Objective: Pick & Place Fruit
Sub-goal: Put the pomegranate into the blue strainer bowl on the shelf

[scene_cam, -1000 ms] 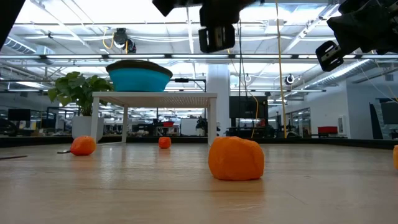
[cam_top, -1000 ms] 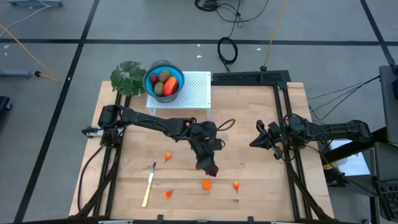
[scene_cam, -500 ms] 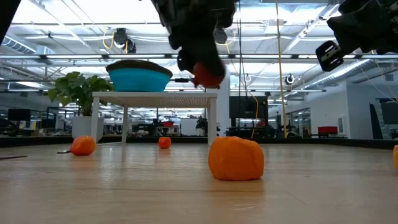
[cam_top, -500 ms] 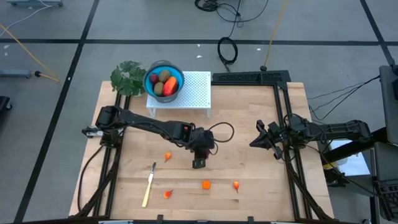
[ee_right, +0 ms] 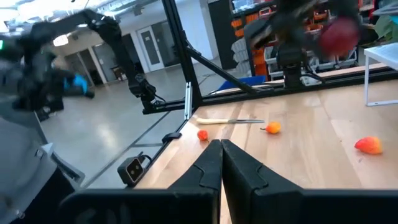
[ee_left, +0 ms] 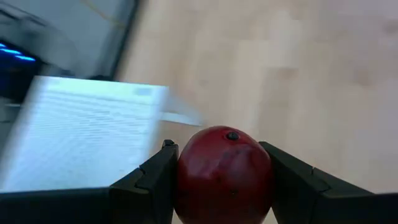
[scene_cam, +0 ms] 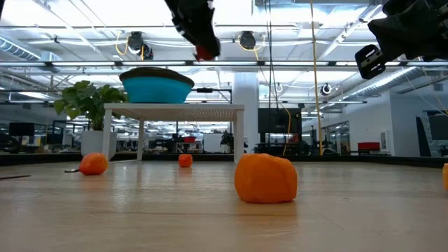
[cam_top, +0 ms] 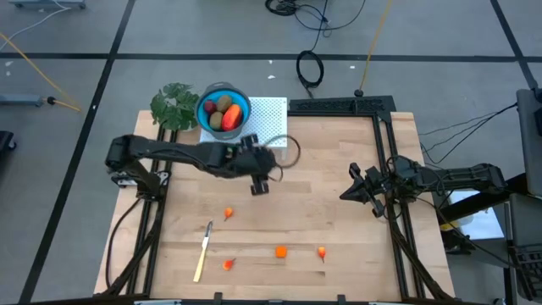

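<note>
My left gripper [cam_top: 258, 185] is above the table just near of the white stand, shut on a dark red round fruit [ee_left: 224, 171], which also shows high in the low view [scene_cam: 205, 50]. A blue bowl [cam_top: 223, 110] on the white perforated stand [cam_top: 264, 124] holds a dark red piece, an olive-brown oval and a red-orange piece. Several tiny orange pieces lie on the wood, among them three [cam_top: 228, 213], [cam_top: 280, 251], [cam_top: 321, 251]. My right gripper [cam_top: 345, 193] waits shut at the table's right side, with its fingers [ee_right: 211, 163] closed together. My left gripper pinches the dark red fruit between its two fingers [ee_left: 158, 177], one on each side of the round body [ee_left: 186, 174]. The fingers point downward from above. The fruit is lifted clear of the table, well above the stand's top in the low view.
A pale yellow-handled knife [cam_top: 202, 252] lies near the table's near left. A green leafy plant [cam_top: 174, 105] stands beside the bowl at the far left corner. A black frame [cam_top: 385, 161] edges the table's right side. Bare wood stretches between the two arms.
My left gripper has stayed shut on the dark red fruit and carried it from over the table's near middle toward the far left, close to the white stand. The fruit now hangs at about the same height as before. The right arm has kept still.
</note>
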You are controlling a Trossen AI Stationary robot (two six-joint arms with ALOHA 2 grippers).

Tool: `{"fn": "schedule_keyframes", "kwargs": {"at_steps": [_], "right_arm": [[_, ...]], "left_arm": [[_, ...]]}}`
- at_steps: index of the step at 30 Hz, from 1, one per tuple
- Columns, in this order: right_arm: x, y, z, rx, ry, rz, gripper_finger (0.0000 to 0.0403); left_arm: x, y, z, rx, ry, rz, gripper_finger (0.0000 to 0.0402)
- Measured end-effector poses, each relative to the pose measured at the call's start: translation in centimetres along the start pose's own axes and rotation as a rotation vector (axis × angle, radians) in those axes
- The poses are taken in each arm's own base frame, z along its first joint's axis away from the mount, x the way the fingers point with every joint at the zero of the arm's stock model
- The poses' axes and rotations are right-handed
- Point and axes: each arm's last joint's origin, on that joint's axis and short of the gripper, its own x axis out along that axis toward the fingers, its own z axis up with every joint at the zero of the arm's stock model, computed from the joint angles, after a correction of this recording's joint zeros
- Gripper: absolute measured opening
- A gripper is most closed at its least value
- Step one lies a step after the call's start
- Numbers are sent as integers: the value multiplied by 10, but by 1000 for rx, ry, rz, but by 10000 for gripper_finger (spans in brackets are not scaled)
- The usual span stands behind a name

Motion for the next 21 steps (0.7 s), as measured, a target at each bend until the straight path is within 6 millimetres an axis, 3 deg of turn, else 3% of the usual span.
{"fn": "schedule_keyframes", "kwargs": {"at_steps": [12, 21], "right_arm": [[0, 0, 0, -88, -1, -3, 0], [0, 0, 0, -88, -2, -4, 0]], "left_arm": [[-58, 95, -9, -155, -105, 235, 198], [-63, 162, -32, -328, -50, 373, 198]]}}
